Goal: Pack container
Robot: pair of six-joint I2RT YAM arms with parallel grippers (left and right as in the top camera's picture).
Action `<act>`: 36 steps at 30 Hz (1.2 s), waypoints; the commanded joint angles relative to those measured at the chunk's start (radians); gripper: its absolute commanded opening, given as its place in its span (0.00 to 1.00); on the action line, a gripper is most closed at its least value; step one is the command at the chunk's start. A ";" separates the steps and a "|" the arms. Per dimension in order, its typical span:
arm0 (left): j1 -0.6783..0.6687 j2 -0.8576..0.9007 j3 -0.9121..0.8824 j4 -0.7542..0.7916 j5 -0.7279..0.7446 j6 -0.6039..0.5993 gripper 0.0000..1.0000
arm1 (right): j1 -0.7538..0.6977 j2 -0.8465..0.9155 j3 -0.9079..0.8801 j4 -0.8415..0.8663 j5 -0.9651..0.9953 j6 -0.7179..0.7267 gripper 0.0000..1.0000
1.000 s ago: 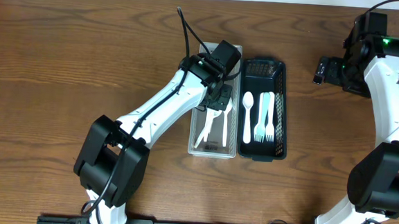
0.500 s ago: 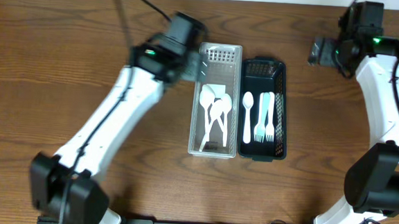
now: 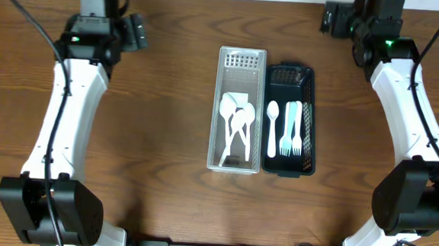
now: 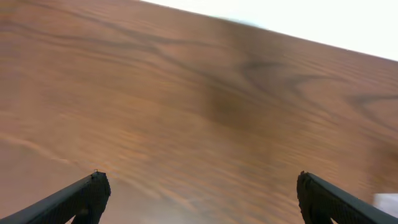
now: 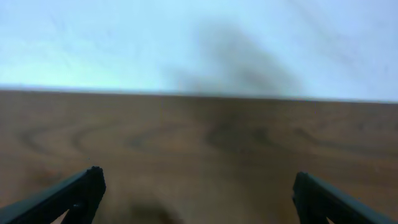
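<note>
Cutlery sits sorted in two trays at the centre of the brown wood-grain table (image 3: pixel 156 157), seen from the overhead camera as I run the rig remotely. The translucent white perforated plastic tray (image 3: pixel 242 57) holds a loose cluster of white plastic spoons (image 3: pixel 237 120), bowls toward 12 o'clock and handles toward 6 o'clock. Touching it at its 3 o'clock side is the black perforated plastic tray (image 3: pixel 290 72), which carries a single white plastic spoon (image 3: pixel 272 130) along its 9 o'clock side and white plastic forks (image 3: pixel 291 133) just beside it. Both arms are well apart from the trays. The left gripper (image 3: pixel 137 32) hangs over bare wood at roughly 10 o'clock from the trays, near the table's far edge. The right gripper (image 3: pixel 329 17) is at about 1 o'clock from them, also by the far edge. My left wrist camera shows its black fingers (image 4: pixel 87 194) spread wide with only blurred tabletop between them, so that gripper is released and empty. The right wrist camera shows the same: black fingers (image 5: pixel 81 190) parted wide over wood, the pale background beyond the table's edge, nothing held.
</note>
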 commanded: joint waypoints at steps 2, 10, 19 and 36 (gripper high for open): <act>0.019 -0.081 -0.005 -0.037 -0.015 0.103 0.98 | -0.024 -0.102 -0.010 -0.032 -0.021 -0.046 0.99; 0.019 -0.373 -0.192 0.070 -0.015 0.103 0.98 | -0.080 -0.387 -0.187 -0.059 -0.016 0.001 0.99; 0.018 -0.818 -0.681 0.248 -0.015 0.103 0.98 | -0.048 -0.914 -0.738 0.158 -0.016 -0.074 0.99; 0.018 -1.379 -1.164 0.345 -0.016 0.103 0.98 | -0.034 -1.221 -1.366 0.603 -0.009 -0.075 0.99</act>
